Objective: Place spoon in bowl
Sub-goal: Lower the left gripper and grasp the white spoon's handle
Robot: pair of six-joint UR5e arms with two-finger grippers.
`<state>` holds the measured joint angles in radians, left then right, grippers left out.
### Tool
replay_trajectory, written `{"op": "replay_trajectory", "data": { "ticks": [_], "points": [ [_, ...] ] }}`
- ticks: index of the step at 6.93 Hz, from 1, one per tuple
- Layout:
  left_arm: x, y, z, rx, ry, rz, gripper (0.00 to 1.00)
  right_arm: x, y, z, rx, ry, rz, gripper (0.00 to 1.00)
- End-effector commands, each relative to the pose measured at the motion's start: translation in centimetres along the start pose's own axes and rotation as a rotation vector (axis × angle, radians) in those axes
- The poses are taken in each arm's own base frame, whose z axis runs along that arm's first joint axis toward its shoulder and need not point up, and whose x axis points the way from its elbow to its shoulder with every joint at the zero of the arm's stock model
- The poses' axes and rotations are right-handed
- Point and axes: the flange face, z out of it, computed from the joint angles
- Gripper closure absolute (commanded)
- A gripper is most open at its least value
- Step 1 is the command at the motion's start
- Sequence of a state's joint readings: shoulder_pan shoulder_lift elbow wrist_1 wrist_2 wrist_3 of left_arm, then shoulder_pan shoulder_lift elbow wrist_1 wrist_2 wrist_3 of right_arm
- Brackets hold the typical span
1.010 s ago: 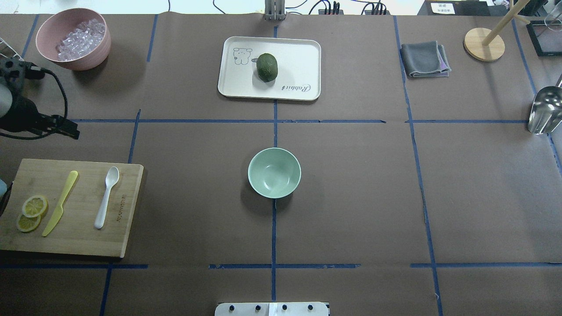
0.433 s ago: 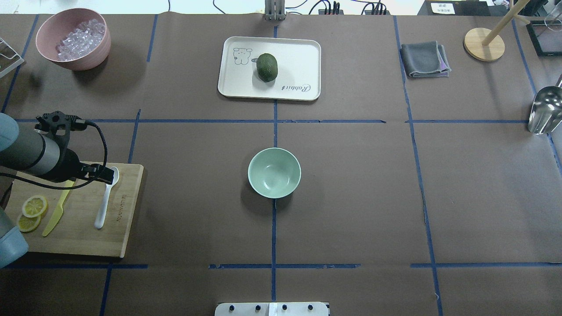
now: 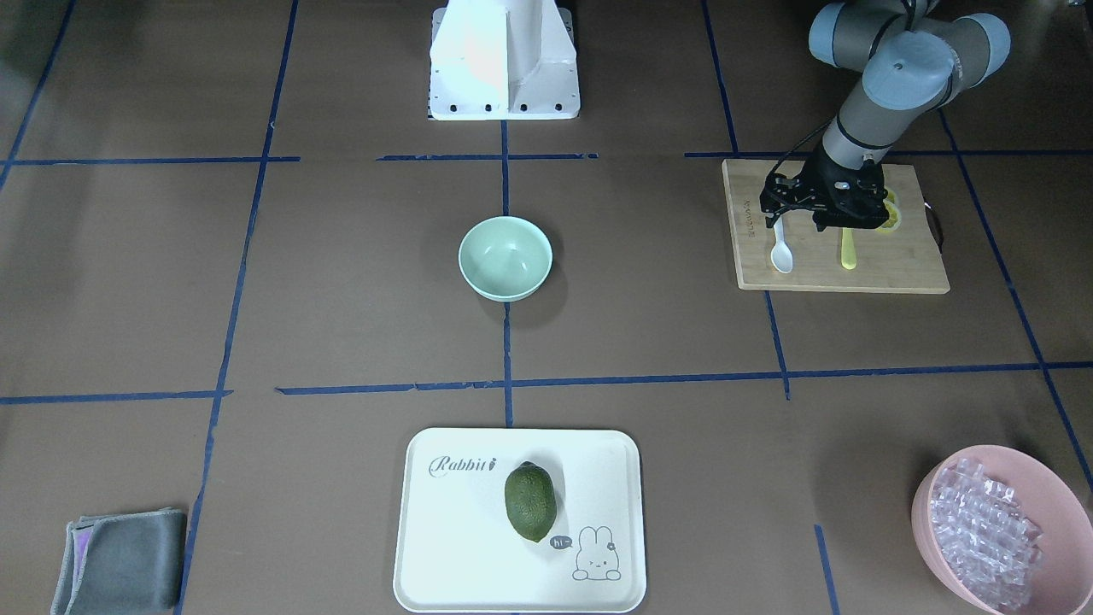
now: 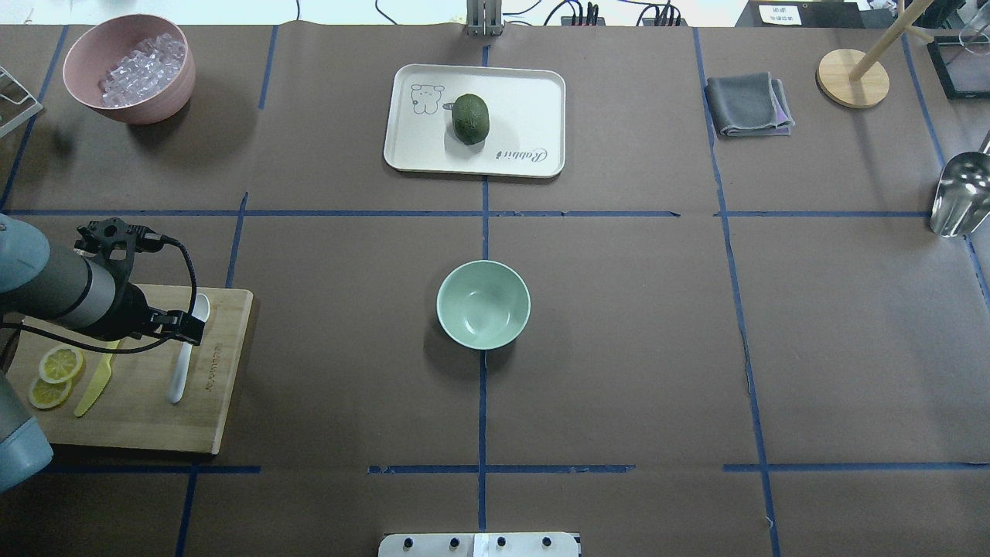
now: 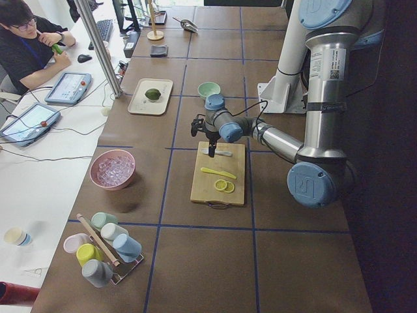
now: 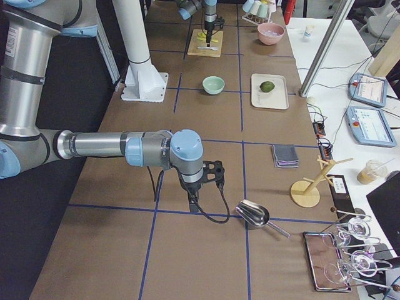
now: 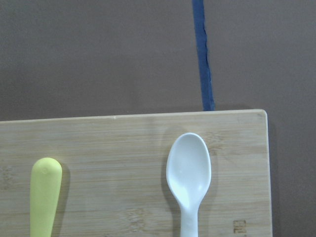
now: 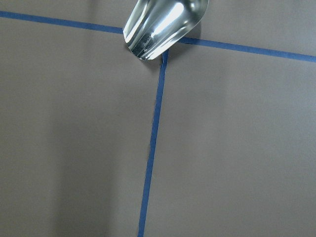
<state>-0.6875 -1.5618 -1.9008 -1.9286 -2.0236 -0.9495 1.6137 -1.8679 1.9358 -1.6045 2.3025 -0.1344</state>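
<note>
The white spoon point(image 4: 179, 377) lies on a wooden cutting board point(image 4: 155, 422) at the left, scoop pointing away from me. It also shows in the front view point(image 3: 781, 256) and in the left wrist view point(image 7: 189, 170). My left gripper point(image 4: 188, 326) hovers over the spoon's upper handle, just behind the scoop; it is still mostly open, and closing. The mint-green bowl point(image 4: 483, 304) stands empty at the table's middle, well to the right of the spoon. My right gripper point(image 6: 190, 201) shows only in the right side view; I cannot tell its state.
A yellow knife point(image 4: 93, 391) and lemon slices point(image 4: 58, 363) lie on the board left of the spoon. A pink bowl of clear pieces point(image 4: 128, 70) is back left. A white tray point(image 4: 526, 100) holds a green fruit. A metal scoop point(image 4: 959, 193) lies far right.
My left arm has swung from the table's left edge down over the cutting board and now stands above the spoon. The spoon and the bowl have not moved.
</note>
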Motion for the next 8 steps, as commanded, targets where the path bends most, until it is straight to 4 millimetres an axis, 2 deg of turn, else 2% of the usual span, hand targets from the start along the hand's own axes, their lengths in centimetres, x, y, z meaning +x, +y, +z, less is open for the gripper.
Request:
{"op": "replay_trajectory", "data": {
  "ticks": [1, 3, 6, 8],
  "points": [
    [0.3, 0.1, 0.5, -0.013, 0.0, 0.008, 0.31, 0.1, 0.0, 0.1, -0.001, 0.0, 0.001, 0.0],
    [0.7, -0.2, 0.9, -0.02, 0.001, 0.007, 0.43, 0.1, 0.1, 0.1, -0.003, 0.0, 0.002, 0.0],
    [0.7, -0.6, 2.0, -0.029, -0.007, 0.012, 0.44, 0.1, 0.1, 0.1, -0.003, 0.0, 0.002, 0.0],
    [0.9, -0.5, 2.1, -0.033, -0.007, 0.014, 0.59, 0.1, 0.1, 0.1, -0.003, 0.0, 0.002, 0.0]
  ]
}}
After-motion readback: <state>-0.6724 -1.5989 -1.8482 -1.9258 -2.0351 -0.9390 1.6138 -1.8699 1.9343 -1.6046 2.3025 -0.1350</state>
